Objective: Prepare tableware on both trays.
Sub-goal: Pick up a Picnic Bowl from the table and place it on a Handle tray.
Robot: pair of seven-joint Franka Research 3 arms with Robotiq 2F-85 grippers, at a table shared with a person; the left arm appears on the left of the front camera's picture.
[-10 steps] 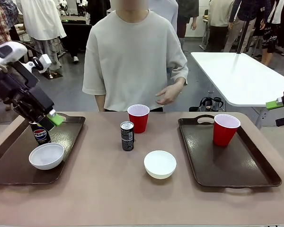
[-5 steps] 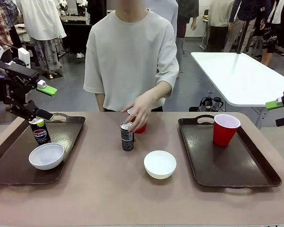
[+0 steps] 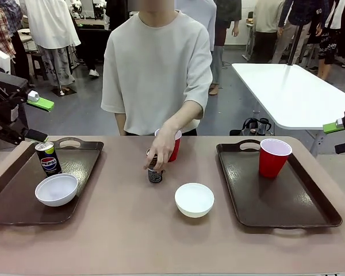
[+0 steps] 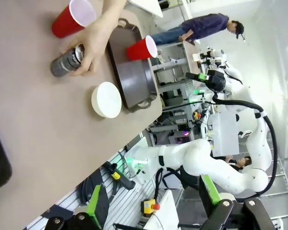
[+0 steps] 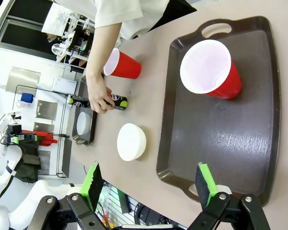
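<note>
The Pepsi can (image 3: 48,158) stands upright at the back of the left tray (image 3: 80,168), behind a white bowl (image 3: 56,190). My left gripper (image 3: 39,119) hangs open above and left of that can, apart from it; its fingers (image 4: 93,208) hold nothing. A person's hand (image 3: 160,150) grips the other dark can (image 3: 155,176) at mid-table, in front of a red cup (image 3: 173,147). A second white bowl (image 3: 194,199) rests on the table. The right tray (image 3: 287,201) carries a red cup (image 3: 273,157). My right gripper (image 3: 340,138) is open at the far right edge, its jaws empty (image 5: 149,183).
The person stands at the table's far side, one arm stretched over the middle. A white table (image 3: 293,95) stands behind on the right. The front half of the right tray (image 5: 221,139) is bare.
My left gripper has let go of the Pepsi can and drawn back up and to the left. The person's hand has come down and closed on the dark can at mid-table.
</note>
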